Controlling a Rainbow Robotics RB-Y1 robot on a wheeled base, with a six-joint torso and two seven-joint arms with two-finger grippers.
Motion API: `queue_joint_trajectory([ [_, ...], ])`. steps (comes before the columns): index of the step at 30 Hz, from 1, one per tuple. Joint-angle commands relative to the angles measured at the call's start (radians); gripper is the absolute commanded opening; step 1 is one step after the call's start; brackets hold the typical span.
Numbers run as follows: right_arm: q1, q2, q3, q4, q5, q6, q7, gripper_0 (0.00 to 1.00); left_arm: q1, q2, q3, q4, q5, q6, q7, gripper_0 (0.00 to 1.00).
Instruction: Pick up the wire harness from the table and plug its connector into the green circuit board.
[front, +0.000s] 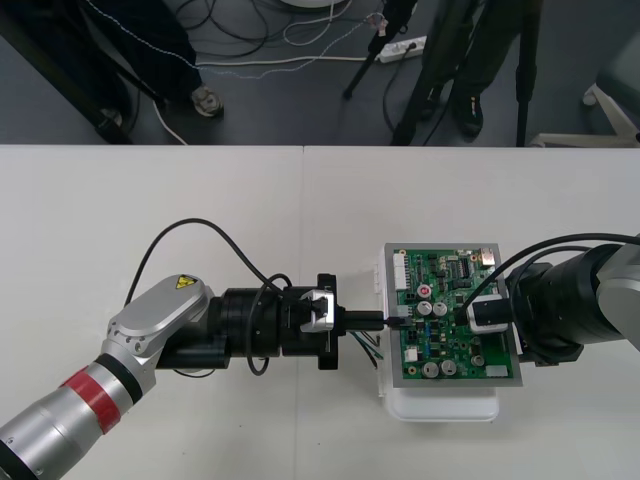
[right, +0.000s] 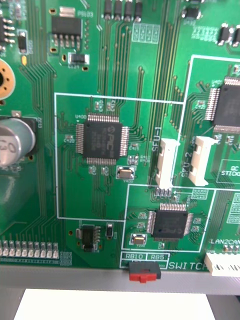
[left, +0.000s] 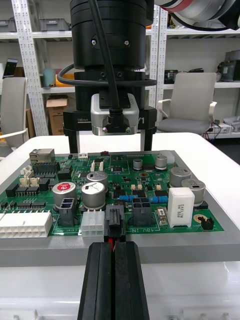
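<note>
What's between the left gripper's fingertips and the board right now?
In the left wrist view, the harness's black plug, held by the shut left gripper, bridges them, meeting the near edge of the green circuit board; seating unclear.

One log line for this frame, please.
left gripper: shut on plug at edge of green circuit board | right gripper: open, over board | seating: unclear

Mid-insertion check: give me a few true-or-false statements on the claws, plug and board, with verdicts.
1. The left claw is shut on the harness plug at the green board's left edge. True.
2. The right claw grips the wires. False: it is open, holding nothing.
3. Both claws stand at the board's left edge. False: the right claw is over its right side.
4. The board sits on a white base. True.
</note>
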Motion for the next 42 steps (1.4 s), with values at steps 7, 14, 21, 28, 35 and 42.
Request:
queue_joint_trajectory([
  [7, -0.029, 0.005, 0.010, -0.013, 0.033, -0.005, -0.013, 1.00, -0.041, 0.041, -0.019, -0.015, 0.056, 0.023, -0.007, 0.98],
  [14, -0.027, 0.000, 0.002, -0.013, 0.039, -0.005, -0.010, 1.00, -0.033, 0.095, -0.019, -0.015, 0.115, 0.014, -0.017, 1.00],
  [21, -0.027, -0.021, -0.018, -0.013, 0.025, -0.005, 0.010, 1.00, -0.008, 0.159, -0.018, -0.016, 0.190, 0.006, -0.037, 1.00],
  [28, -0.012, -0.100, -0.070, -0.013, -0.087, -0.005, 0.047, 1.00, 0.058, 0.242, 0.033, -0.073, 0.202, 0.005, -0.043, 1.00],
  [35, 0.026, -0.199, -0.121, -0.013, -0.229, 0.009, 0.083, 1.00, 0.139, 0.340, 0.088, -0.154, 0.190, 0.003, -0.034, 1.00],
  [42, 0.049, -0.216, -0.188, -0.010, -0.337, 0.017, 0.116, 1.00, 0.200, 0.394, 0.225, -0.196, 0.092, -0.098, -0.001, 1.00],
])
